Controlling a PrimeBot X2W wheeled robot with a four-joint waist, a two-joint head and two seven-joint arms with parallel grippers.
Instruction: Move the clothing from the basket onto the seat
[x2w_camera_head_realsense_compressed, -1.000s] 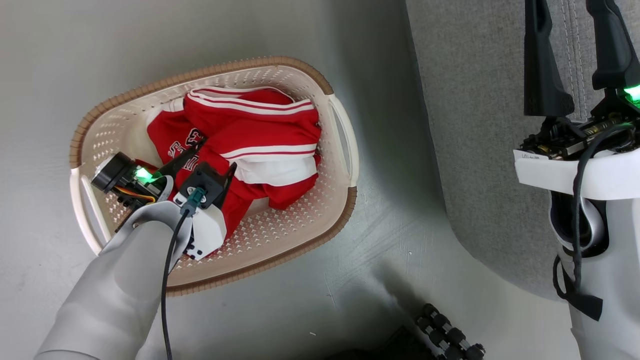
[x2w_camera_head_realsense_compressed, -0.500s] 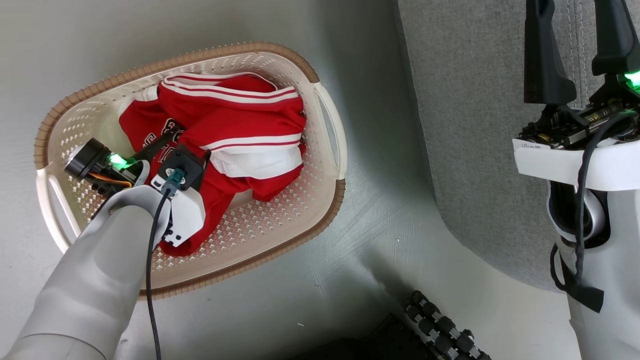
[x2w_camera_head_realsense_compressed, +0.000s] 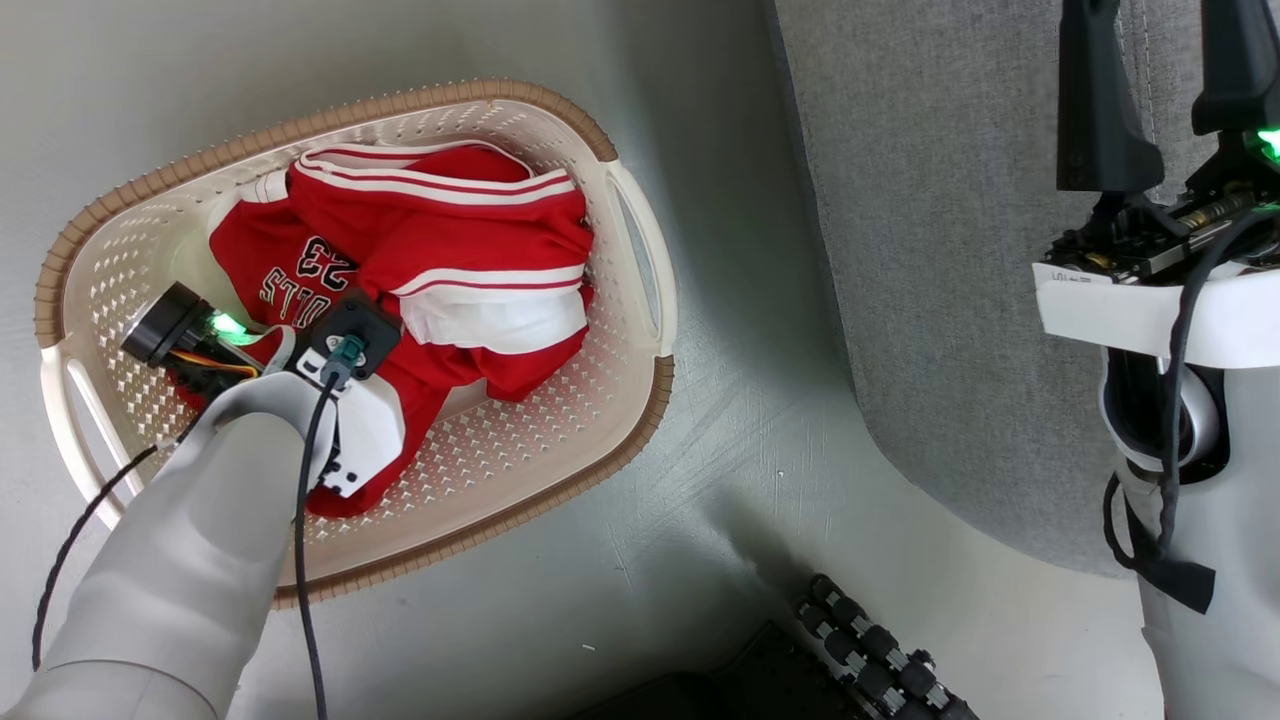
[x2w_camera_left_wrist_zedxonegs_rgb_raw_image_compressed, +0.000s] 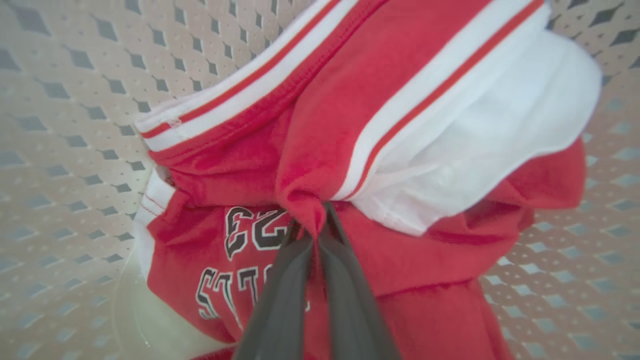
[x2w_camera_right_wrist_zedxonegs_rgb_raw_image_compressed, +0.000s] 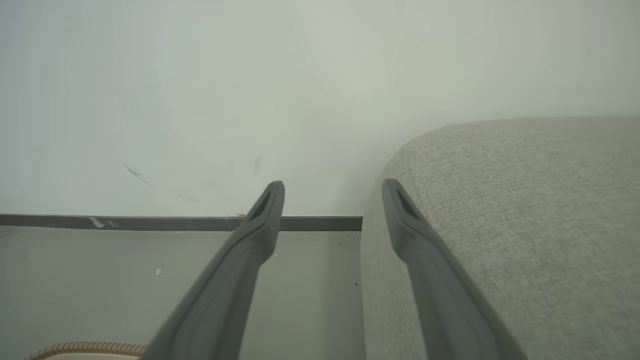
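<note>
Head view: clothing (x2w_camera_head_realsense_compressed: 440, 240) heaped in the basket (x2w_camera_head_realsense_compressed: 560, 440), left of centre; seat (x2w_camera_head_realsense_compressed: 930, 250) at upper right. Left wrist view: left end effector (x2w_camera_left_wrist_zedxonegs_rgb_raw_image_compressed: 314, 227) narrow, pinching a fold of the clothing at frame centre. Right wrist view: right end effector (x2w_camera_right_wrist_zedxonegs_rgb_raw_image_compressed: 332, 192) spread wide, holding nothing, at the seat's corner.

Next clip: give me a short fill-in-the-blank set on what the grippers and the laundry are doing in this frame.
The left gripper is shut on a fold of the ____ clothing.
The dark number printed on the clothing in the basket reads ____.
The right gripper is ____, holding nothing.
In the head view the grey seat lies to the basket's ____.
Missing words: red; 23; open; right.
</note>
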